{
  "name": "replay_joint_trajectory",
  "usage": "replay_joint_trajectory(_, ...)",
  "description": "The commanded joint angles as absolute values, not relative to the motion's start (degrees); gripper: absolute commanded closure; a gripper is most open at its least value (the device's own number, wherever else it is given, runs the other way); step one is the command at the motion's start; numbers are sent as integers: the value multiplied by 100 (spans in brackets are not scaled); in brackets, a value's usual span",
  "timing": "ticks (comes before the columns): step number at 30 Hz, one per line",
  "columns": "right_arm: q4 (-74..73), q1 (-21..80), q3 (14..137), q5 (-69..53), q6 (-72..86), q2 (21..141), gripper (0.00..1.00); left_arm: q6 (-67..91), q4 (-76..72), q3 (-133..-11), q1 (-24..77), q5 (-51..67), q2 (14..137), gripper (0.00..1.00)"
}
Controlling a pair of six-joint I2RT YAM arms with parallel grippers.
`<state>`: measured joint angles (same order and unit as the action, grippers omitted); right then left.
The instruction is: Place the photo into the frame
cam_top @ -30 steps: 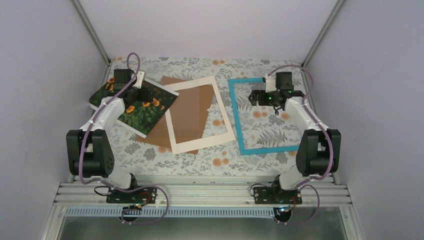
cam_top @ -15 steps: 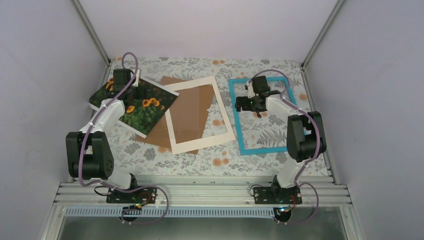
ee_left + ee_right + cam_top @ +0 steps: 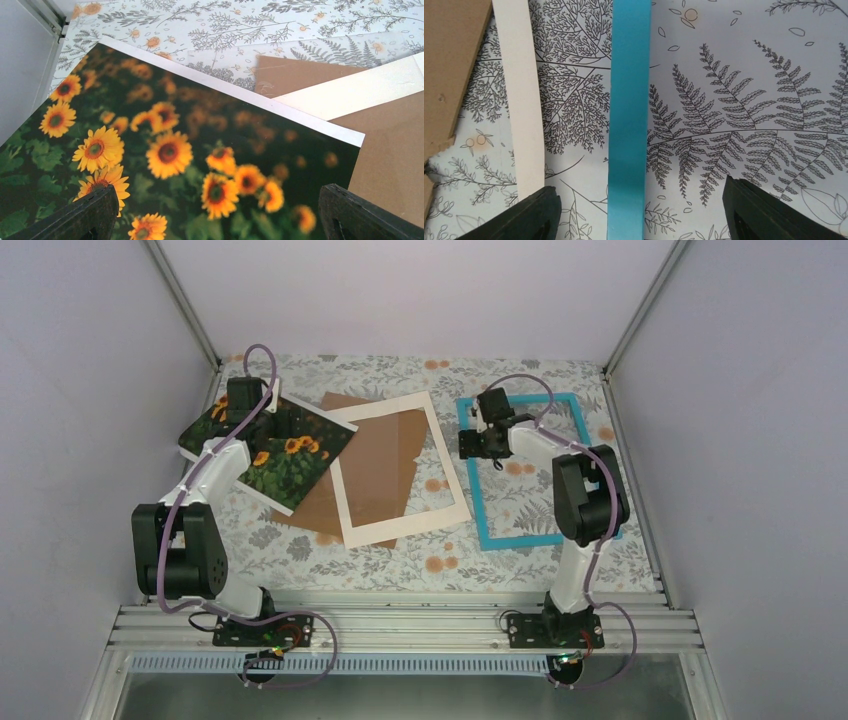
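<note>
photo (image 3: 290, 468) left, overlapping board (image 3: 385, 475) | mat (image 3: 405, 528) centre | frame (image 3: 471, 485) right

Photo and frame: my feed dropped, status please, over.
Left hand open over photo, no grip. Right hand open astride frame rail. Photo face up, outside frame. Mat and board lie between them.

Photo (image 3: 165, 160): orange-yellow sunflowers on dark green, white edge. Frame (image 3: 628, 125) turquoise; mat (image 3: 521, 100) cream-white, board (image 3: 395, 145) brown. Tablecloth (image 3: 749, 100) pale with grey ferns, orange flowers.
</note>
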<state>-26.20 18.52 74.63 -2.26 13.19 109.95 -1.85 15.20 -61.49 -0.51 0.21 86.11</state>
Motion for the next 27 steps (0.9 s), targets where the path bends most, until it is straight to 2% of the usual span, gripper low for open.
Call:
replay_joint_trajectory(1, -2589, 1987, 7640, 69, 1469, 11183, 21, -85, 1424, -6100, -35, -6, 8488, 0)
replay_joint_trajectory(5, -2605, 2074, 7729, 47, 1512, 11388, 27, -54, 1403, -6085, -35, -42, 8514, 0)
replay_joint_trajectory(10, -2650, 2101, 7873, 43, 1529, 11635, 42, -10, 1347, -6062, -35, -49, 8533, 0)
replay_joint_trajectory(18, -2651, 2093, 8022, 74, 1525, 11911, 59, -31, 1396, -6091, -26, -42, 8518, 0)
replay_joint_trajectory(23, -2777, 2014, 8217, -143, 1445, 11896, 78, 135, 1694, -6304, 16, 81, 8638, 0)
replay_joint_trajectory(26, -3035, 1851, 8510, -459, 1274, 11831, 95, 194, 1973, -6600, 63, 177, 8810, 0)
replay_joint_trajectory(27, -3156, 1772, 8655, -666, 1203, 11789, 96, 191, 2018, -6696, 79, 241, 8859, 0)
